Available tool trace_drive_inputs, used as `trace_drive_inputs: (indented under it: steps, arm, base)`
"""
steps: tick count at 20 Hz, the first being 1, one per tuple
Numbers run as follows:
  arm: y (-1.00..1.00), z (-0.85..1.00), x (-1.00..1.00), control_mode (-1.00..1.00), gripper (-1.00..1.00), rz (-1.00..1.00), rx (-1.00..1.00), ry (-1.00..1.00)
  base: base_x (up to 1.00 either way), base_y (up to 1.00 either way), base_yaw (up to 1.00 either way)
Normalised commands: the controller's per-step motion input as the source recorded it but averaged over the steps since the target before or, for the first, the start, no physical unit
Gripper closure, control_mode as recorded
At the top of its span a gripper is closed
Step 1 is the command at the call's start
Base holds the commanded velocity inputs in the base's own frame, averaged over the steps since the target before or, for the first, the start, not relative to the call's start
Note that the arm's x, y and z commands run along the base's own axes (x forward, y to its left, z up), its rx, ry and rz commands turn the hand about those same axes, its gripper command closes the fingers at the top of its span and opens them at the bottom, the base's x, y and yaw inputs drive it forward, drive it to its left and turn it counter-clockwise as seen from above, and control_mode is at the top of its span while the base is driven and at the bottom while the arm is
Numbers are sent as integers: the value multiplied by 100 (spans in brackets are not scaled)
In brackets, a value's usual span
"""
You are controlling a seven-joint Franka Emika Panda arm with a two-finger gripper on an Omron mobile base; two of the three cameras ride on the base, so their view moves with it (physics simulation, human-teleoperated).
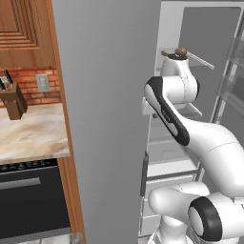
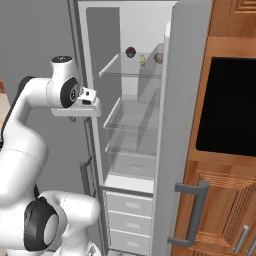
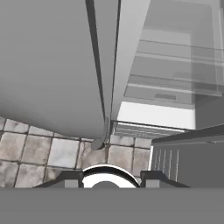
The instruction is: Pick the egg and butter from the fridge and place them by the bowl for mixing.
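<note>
While the fridge [image 2: 165,150] stands with one door swung wide, its white interior and clear glass shelves [image 2: 135,117] show in the right base view. On the top shelf, toward its back edge, a small pale yellow piece, likely the butter [image 2: 142,60], sits between a dark round item [image 2: 130,52] at the shelf's left and a brownish rounded item, possibly the egg [image 2: 158,58], at the shelf's right edge by the door; all three are small and hard to read. The lower shelves look bare. The arm's hand [image 2: 89,102] hangs outside the fridge, just beside the left edge of the opening, level with the middle shelf, pointing down. In the hand view, the gripper [image 3: 106,181] looks down at a tiled floor [image 3: 39,153] and the fridge's lower drawers [image 3: 148,130]; nothing is between the fingertips, but how far they are spread cannot be told. A wooden knife block [image 1: 13,99] stands at the back of the worktop [image 1: 31,133].
</note>
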Motion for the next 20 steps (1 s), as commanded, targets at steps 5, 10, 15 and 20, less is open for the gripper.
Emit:
trace_drive_inputs:
  steps: [5,10,15,20]
  arm:
    - [-1,0,-3,-100,-100,0,0,0]
    - [-19,-3,-11,-100,-100,-1,4,-1]
    - [-29,4,-3,-100,-100,-9,14,-5]
    - [-28,15,0,-100,-100,-21,9,-13]
  base:
    - [0,0,0]
    - [0,0,0]
    - [0,0,0]
    - [0,0,0]
